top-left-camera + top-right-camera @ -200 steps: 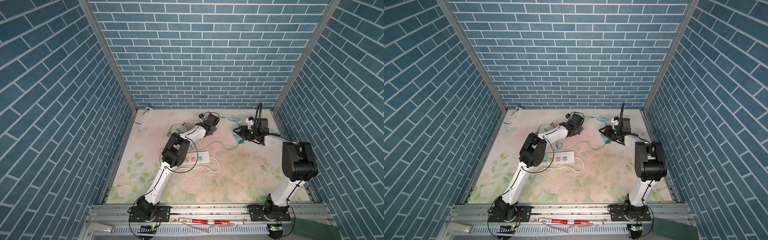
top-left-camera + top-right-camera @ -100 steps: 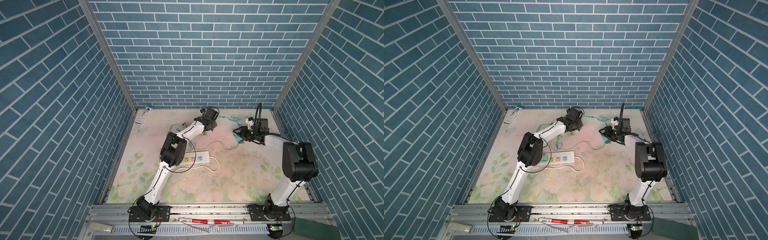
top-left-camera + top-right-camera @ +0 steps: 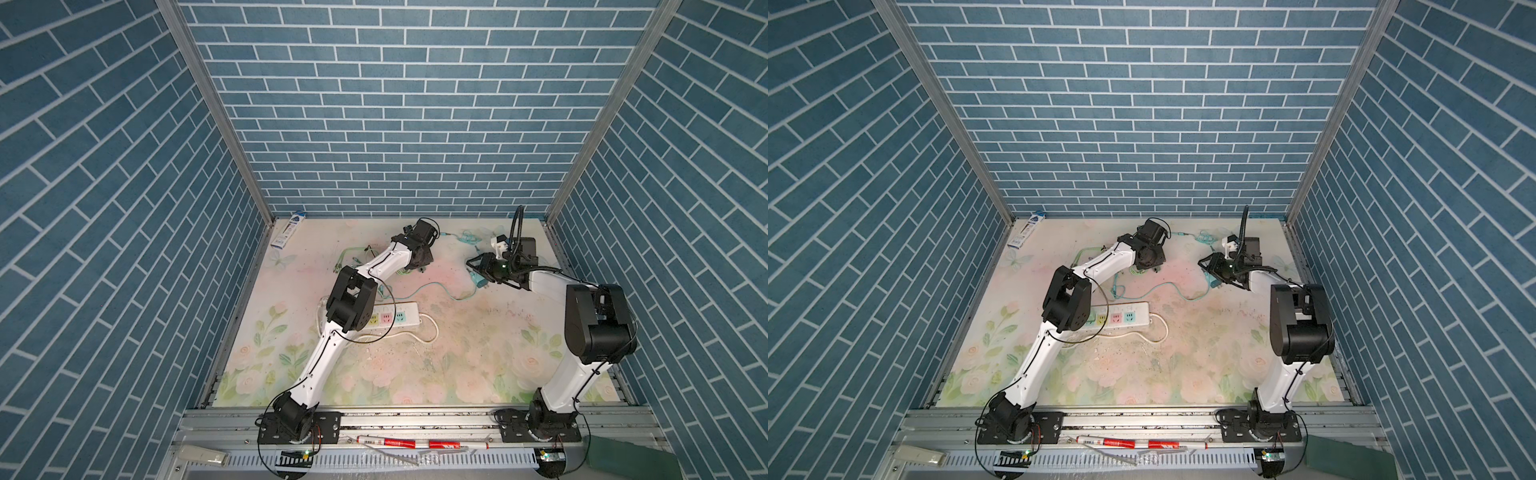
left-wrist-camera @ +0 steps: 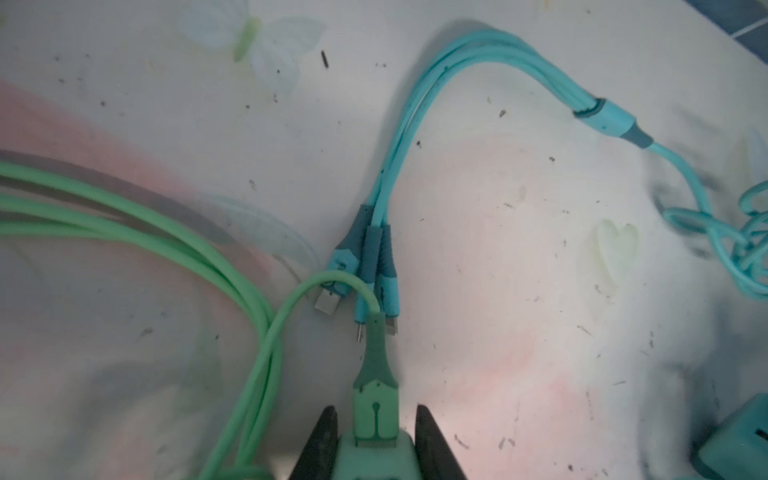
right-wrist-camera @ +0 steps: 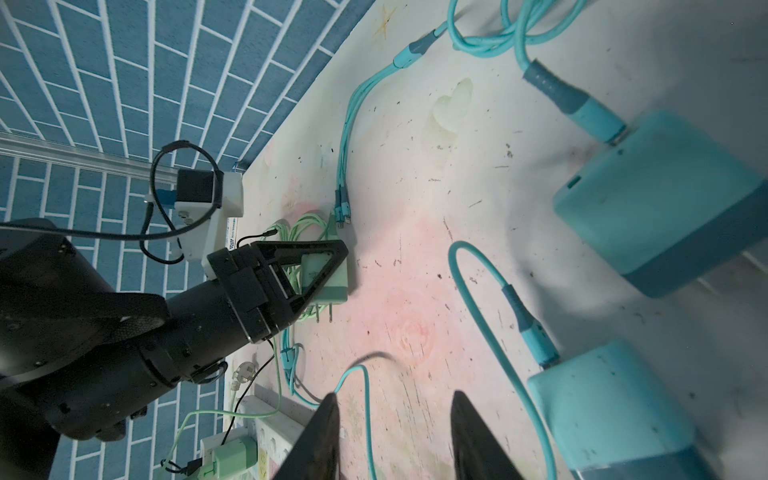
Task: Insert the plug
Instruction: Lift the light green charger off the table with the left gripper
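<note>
Between the fingers of my left claw (image 4: 374,411) sits the green plug (image 5: 328,276), pinched by its flat sides with the two prongs pointing level toward the front of the mat. Its green cable (image 4: 166,232) loops away behind it. Whether the plug touches the surface I cannot tell. The plug is over the far part of the floral mat (image 3: 457,365), near the back wall and well apart from the white power strip (image 3: 405,319). That strip lies mid-mat, one end hidden under my left elbow in both top views. Just beside the plug lie the heads of a teal three-headed cable (image 4: 374,257). My right claw (image 5: 395,401) hangs spread and empty over the far right of the mat, with two teal chargers (image 5: 656,199) beside it.

The mat is pale, printed with roses and speckled with dark grit. Blue brick walls (image 3: 395,124) close three sides, and a small box (image 3: 289,235) lies in the far left corner. Bare mat runs from the strip toward the front rail (image 3: 415,419) and out to the right.
</note>
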Controlling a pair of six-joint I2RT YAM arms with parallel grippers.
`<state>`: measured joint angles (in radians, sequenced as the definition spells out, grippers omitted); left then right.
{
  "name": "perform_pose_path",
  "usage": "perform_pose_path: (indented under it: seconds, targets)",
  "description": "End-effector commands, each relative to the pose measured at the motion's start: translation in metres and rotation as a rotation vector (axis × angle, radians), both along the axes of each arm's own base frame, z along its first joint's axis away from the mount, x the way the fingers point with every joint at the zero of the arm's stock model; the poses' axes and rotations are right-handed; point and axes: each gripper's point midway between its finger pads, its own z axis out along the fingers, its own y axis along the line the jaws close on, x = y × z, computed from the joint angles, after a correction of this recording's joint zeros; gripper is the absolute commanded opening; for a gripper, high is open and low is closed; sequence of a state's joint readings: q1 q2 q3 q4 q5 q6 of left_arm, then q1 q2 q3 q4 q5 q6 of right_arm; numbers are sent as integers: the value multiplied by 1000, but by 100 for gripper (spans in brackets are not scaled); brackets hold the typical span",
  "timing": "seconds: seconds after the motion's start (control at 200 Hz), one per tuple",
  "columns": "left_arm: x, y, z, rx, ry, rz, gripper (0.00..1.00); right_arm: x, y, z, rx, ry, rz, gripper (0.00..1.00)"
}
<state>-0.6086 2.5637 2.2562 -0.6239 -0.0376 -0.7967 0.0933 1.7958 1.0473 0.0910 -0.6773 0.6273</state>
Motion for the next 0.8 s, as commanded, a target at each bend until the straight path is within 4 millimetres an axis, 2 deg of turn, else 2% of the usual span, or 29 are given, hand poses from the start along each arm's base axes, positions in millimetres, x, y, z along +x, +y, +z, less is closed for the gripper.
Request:
perform_pose_path:
  seconds: [0.0, 0.135, 0.36, 0.53, 0.795]
  targets:
    - [-11, -5, 4, 55, -2, -72, 24, 3, 1, 11, -3, -52, 18, 44]
    - [-23, -10, 9, 90, -22, -175, 25, 3, 1, 11, -2, -50, 17, 44]
    - [-39, -11, 2, 115, 19, -294, 30, 3, 3, 10, -1, -46, 20, 44]
    - [-45, -1, 0, 182, 68, -323, 36, 4, 4, 10, -2, -47, 20, 44]
    - [-53, -4, -12, 183, 116, -359, 41, 3, 3, 7, -13, -42, 18, 44]
